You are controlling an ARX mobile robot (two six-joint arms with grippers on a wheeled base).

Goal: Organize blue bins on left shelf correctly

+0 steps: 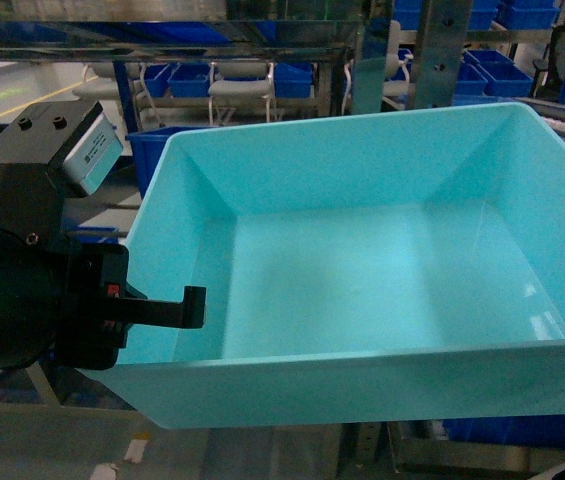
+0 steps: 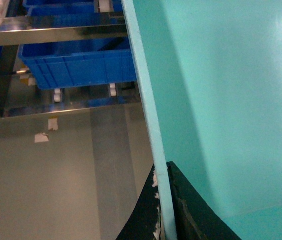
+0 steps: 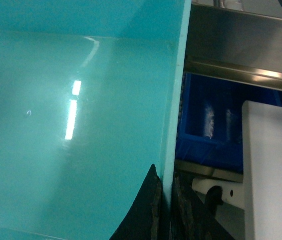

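One light turquoise blue bin (image 1: 362,250) fills most of the head view, lifted close to the camera with its open top tilted toward me. My left gripper (image 2: 162,175) is shut on the bin's left wall (image 2: 220,100), one finger inside and one outside; the inner finger (image 1: 177,310) shows in the head view. My right gripper (image 3: 164,187) is shut the same way on the right wall's rim (image 3: 173,100); it is out of the head view. The left shelf (image 2: 51,32), a shiny steel rack with small white rollers (image 2: 57,95), lies beyond the bin's left side.
Dark-blue crates sit on the rack (image 2: 81,67), on far shelving (image 1: 192,78) and under a steel rail at the right (image 3: 210,120). A white panel (image 3: 270,170) stands close to the right gripper. The grey floor carries tape scraps (image 2: 41,137).
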